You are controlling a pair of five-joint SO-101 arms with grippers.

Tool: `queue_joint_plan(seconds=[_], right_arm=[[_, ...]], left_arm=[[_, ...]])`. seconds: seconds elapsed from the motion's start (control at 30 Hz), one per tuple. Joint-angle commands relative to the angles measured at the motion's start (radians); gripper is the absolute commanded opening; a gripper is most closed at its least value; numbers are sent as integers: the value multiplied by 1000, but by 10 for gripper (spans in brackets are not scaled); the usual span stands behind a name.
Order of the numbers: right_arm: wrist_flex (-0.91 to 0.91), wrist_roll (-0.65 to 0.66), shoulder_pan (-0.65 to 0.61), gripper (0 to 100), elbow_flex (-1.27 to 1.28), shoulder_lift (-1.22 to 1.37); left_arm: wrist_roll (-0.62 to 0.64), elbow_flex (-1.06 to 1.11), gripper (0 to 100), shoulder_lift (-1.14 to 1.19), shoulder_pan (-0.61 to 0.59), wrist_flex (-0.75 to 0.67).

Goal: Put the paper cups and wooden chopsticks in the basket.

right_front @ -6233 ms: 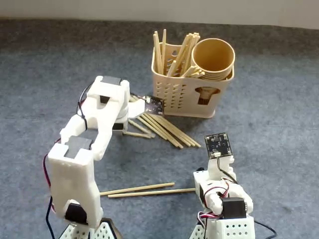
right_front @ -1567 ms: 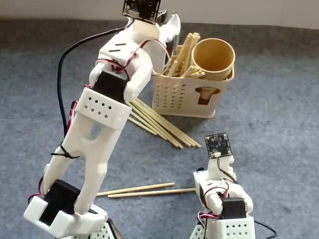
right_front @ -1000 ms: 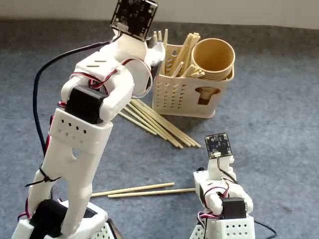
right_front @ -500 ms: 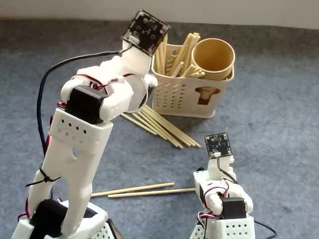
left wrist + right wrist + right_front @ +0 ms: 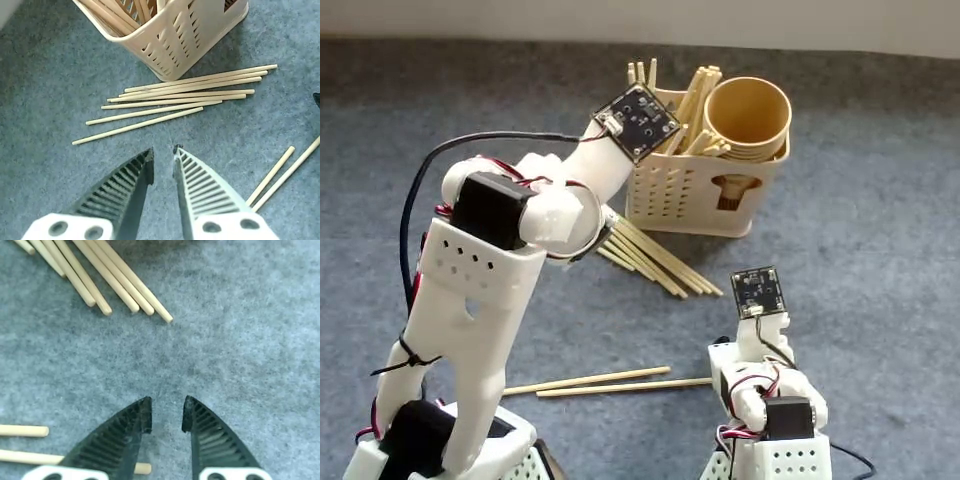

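Note:
The cream basket (image 5: 692, 196) stands at the back and holds stacked paper cups (image 5: 748, 116) and upright wooden chopsticks (image 5: 696, 92). A loose bundle of chopsticks (image 5: 655, 259) lies on the carpet in front of it. Two more chopsticks (image 5: 610, 380) lie near the arm bases. My left arm (image 5: 638, 122) hangs beside the basket's near left corner. Its gripper (image 5: 163, 155) is narrowly open and holds nothing, hovering above the carpet short of the bundle (image 5: 175, 100) and the basket (image 5: 170, 35). My right gripper (image 5: 166, 415) is slightly open and holds nothing, low over bare carpet between the bundle's ends (image 5: 125, 290) and the pair (image 5: 22, 431).
Grey carpet (image 5: 860, 260) covers the whole surface, with free room to the right of the basket. The right arm (image 5: 760, 292) sits folded at the front right. A pale wall strip (image 5: 820, 20) runs along the back edge.
The left arm has come up from low over the loose bundle to beside the basket's left corner. The right arm has not moved.

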Motion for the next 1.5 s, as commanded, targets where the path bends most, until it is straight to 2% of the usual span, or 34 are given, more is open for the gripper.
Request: queue_joint_plan(seconds=[0.0, 0.37, 0.53, 0.77, 1.0, 1.47], right_arm=[[5, 11, -2, 119, 117, -10], [5, 11, -2, 119, 117, -10], [5, 11, -2, 119, 117, -10], [5, 11, -2, 119, 117, -10], [5, 11, -2, 119, 117, -10], [5, 11, -2, 119, 117, -10]], left_arm=[[-9, -4, 88, -50, 21, 18], [-14, 160, 90, -50, 27, 14], [-11, 239, 152, -50, 25, 14], [-15, 366, 121, -50, 27, 11], [-15, 585, 120, -50, 39, -115], [-14, 901, 123, -50, 228, -348]])
